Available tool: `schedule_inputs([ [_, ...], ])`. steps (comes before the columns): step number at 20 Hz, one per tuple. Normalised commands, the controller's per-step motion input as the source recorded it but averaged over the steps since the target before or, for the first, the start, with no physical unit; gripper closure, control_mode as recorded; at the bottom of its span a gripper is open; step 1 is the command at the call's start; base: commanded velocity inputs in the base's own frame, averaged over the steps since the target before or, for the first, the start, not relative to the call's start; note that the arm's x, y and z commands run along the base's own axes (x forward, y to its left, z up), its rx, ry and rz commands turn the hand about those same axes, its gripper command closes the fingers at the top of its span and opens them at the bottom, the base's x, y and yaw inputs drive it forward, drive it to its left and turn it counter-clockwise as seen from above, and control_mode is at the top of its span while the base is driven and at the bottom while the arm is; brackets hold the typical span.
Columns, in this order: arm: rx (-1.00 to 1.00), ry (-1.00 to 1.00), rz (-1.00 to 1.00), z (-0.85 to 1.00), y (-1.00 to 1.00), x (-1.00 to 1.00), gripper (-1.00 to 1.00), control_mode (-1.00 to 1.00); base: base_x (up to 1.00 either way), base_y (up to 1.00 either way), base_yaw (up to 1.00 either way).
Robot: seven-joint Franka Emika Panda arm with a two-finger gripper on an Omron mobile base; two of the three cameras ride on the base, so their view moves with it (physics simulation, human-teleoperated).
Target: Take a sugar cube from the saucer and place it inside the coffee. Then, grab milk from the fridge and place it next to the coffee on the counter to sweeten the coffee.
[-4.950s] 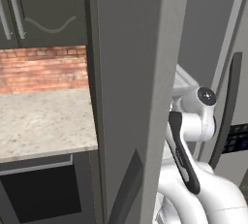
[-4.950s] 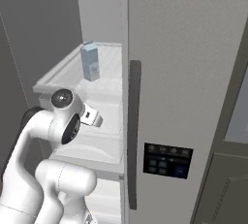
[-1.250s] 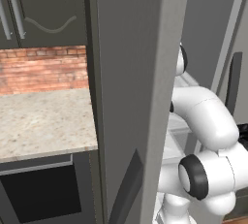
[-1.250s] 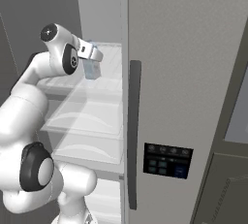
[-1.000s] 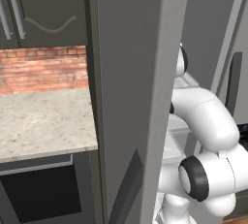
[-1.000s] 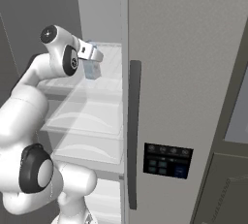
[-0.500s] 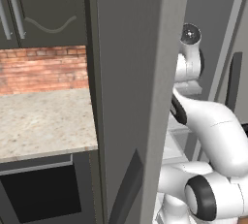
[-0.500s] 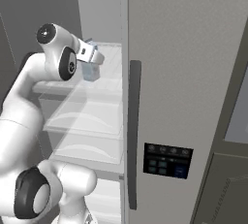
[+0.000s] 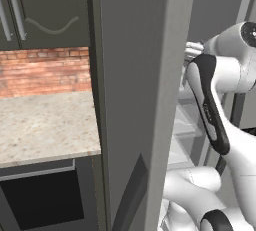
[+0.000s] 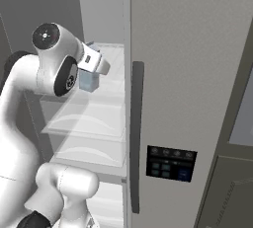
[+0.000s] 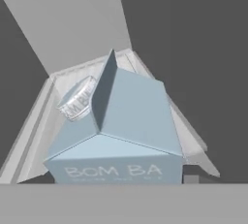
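Observation:
The milk is a pale blue gable-top carton with a clear round cap, very close under the hand camera. It is held in my gripper, drawn forward from its place on an upper glass shelf toward the fridge's opening. In the right base view the milk is partly covered by my gripper, which sits right over its top. The jaws are closed on the carton. The counter lies to the left, beyond the swung-out fridge door. The coffee, saucer and sugar cube are out of view.
The fridge's shut right door carries a long dark handle and a dark control panel. Dark upper cabinets and a brick wall stand behind the counter, with a dark oven front below. My arm is between the open door and the shelves.
Since five seconds ago the arm has risen from low to the upper shelf. Over the last second the hand drew back toward the fridge's opening with the carton while the elbow swung over.

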Motion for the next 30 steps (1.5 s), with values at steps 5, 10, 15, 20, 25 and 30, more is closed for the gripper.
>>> schedule_inputs([
  [5, 0.0, 0.0, 0.05, -0.14, -0.16, -1.0, 1.0, -1.0, 0.0, 0.0, 0.0],
  [10, -0.01, 0.0, 0.06, -0.15, -0.06, -1.0, 1.0, -1.0, 0.0, 0.0, 0.0],
  [15, 0.0, 0.0, 0.02, -0.04, -0.19, -0.4, 1.0, 1.0, -0.6, -0.53, 0.12],
  [20, 0.0, 0.0, 0.0, 0.0, 0.0, 0.0, 1.0, 1.0, -1.0, -0.92, 0.46],
  [25, 0.0, 0.0, 0.0, 0.0, 0.0, 0.0, 1.0, 1.0, -0.86, -0.21, 0.86],
  [30, 0.0, 0.0, 0.0, 0.0, 0.0, 0.0, 1.0, 1.0, -0.39, 0.1, 0.99],
])
